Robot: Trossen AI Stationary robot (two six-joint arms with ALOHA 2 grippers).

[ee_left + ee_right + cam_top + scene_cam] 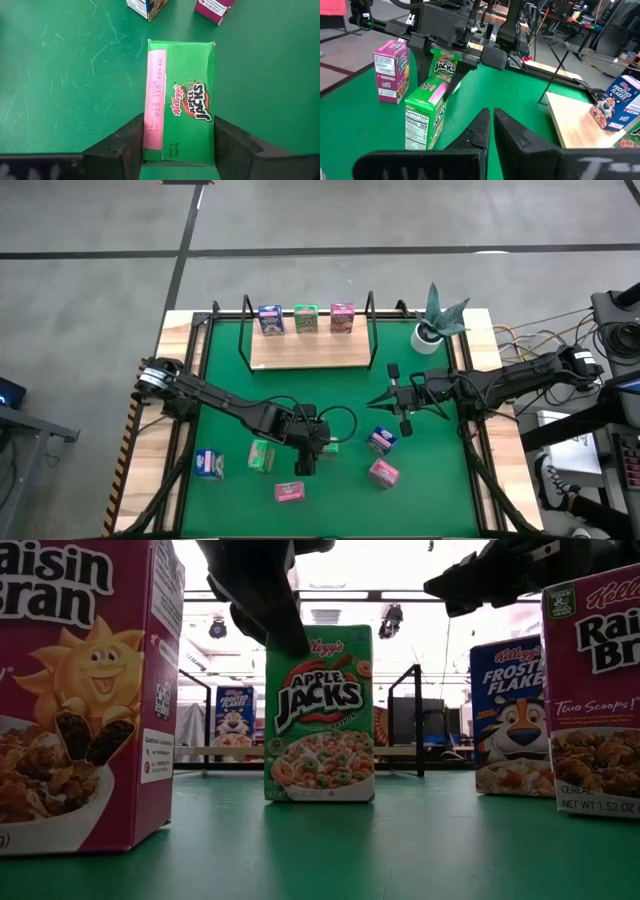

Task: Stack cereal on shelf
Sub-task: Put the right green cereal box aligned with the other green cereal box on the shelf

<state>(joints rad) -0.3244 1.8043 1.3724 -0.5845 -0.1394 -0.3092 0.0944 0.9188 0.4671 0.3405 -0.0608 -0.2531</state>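
My left gripper (306, 448) (178, 125) points down over the middle of the green mat, shut on the top of a green Apple Jacks box (329, 446) (320, 715) that stands upright. My right gripper (383, 401) (491, 125) is shut and empty, above the mat to the right of that box. The shelf's wooden board (310, 352) lies at the far side and carries a blue (270, 318), a green (306, 318) and a pink box (342, 317), all upright. Loose on the mat stand a blue (209, 463), a green (261, 455), a pink (290, 491), a blue (380, 440) and a pink box (384, 473). My left gripper pinches the green box's top end (170, 145) between its two fingers (127, 142), one on each broad face, near one side edge. The fingers come from above, pointing down, and lie across the narrow top. The box is upright, its bottom (320, 795) on the mat.
Black rod uprights (244, 330) frame the board at both ends. A potted plant (435, 320) stands at the far right corner. The loose boxes ring my left gripper on its left, near and right sides. Bare mat (330, 395) lies between the grippers and the board.
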